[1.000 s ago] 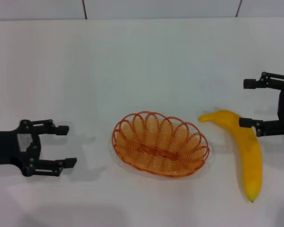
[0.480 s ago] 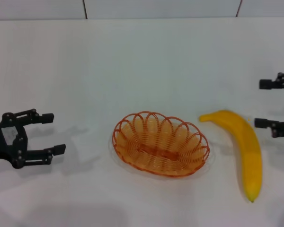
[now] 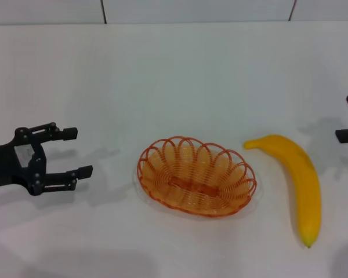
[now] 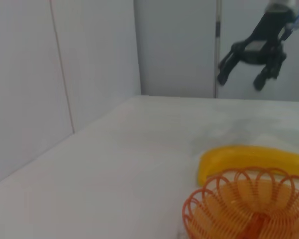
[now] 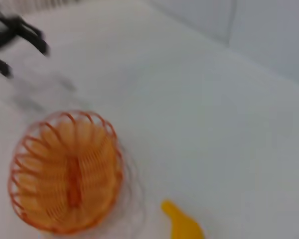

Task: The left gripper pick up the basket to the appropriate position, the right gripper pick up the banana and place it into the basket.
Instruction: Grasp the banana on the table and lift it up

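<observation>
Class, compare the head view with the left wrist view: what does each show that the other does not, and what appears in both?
Only the head view shows the left gripper, open and apart from the basket, and the whole banana down to its tip. Only the left wrist view shows the whole right gripper, open, raised above the table. Both show the orange basket, empty, with the banana on the white table beside it.

White table (image 3: 180, 75) before pale panelled walls (image 4: 65, 74) with dark seams.
</observation>
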You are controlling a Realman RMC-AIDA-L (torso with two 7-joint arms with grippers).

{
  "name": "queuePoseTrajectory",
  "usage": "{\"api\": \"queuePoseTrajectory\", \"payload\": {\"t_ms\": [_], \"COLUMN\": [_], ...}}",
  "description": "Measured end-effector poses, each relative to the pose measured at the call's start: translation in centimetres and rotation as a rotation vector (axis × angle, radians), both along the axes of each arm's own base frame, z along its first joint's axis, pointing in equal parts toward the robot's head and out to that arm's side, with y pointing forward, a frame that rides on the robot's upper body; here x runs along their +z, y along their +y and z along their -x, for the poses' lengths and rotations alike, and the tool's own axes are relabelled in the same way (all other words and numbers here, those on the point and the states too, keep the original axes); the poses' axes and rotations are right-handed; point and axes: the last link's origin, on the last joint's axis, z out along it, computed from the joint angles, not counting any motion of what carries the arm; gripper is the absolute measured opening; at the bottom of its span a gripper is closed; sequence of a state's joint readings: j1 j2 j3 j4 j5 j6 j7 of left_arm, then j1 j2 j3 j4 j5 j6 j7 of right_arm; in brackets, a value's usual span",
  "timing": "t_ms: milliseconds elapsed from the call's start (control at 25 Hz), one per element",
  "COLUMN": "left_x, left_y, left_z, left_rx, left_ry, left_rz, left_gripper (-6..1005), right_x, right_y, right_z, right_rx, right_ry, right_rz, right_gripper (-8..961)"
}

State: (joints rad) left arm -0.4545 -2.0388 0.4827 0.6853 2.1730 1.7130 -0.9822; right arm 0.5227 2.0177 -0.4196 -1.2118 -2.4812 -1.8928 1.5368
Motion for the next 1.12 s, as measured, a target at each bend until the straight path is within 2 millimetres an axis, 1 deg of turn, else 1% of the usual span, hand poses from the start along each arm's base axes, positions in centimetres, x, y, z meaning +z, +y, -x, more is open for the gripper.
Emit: {"api": "queuePoseTrajectory", "payload": {"t_ms": [120,200,360,520,680,720,920,1120], "left_x": [0.1,0.1,0.1,0.1,0.0,-0.1,-0.1,-0.1], "left_y": [0.1,0.2,0.3,0.4,0.4,0.4,0.4,0.3], "left_z": [-0.1,-0.2,-0.3,-0.5,-0.5,-0.5,-0.5,-0.4], "left_rx": [-0.004,-0.008,-0.015,-0.019,-0.019,-0.019,-0.019,-0.016], "left_ry": [-0.005,-0.007,-0.009,-0.012,-0.016,-0.018,-0.019,-0.019], "left_rz": [-0.006,-0.012,-0.015,-0.014,-0.012,-0.011,-0.009,-0.009], "left_gripper": [841,841,841,841,841,841,841,841], "right_x": [-1.1,-2.0,-3.8,-4.9,-6.0,-6.6,-7.1,-7.4], "right_y": [1.3,1.7,2.1,2.1,2.3,2.7,3.2,3.2], "right_z": [0.3,0.5,0.8,0.9,0.6,0.3,-0.3,-0.9], "right_rx": [-0.071,-0.092,-0.103,-0.099,-0.109,-0.117,-0.130,-0.131], "right_ry": [-0.059,-0.080,-0.098,-0.083,-0.071,-0.082,-0.097,-0.103], "right_rz": [0.045,0.086,0.150,0.180,0.195,0.185,0.154,0.139], "right_gripper": [770,769,768,767,765,765,764,762]}}
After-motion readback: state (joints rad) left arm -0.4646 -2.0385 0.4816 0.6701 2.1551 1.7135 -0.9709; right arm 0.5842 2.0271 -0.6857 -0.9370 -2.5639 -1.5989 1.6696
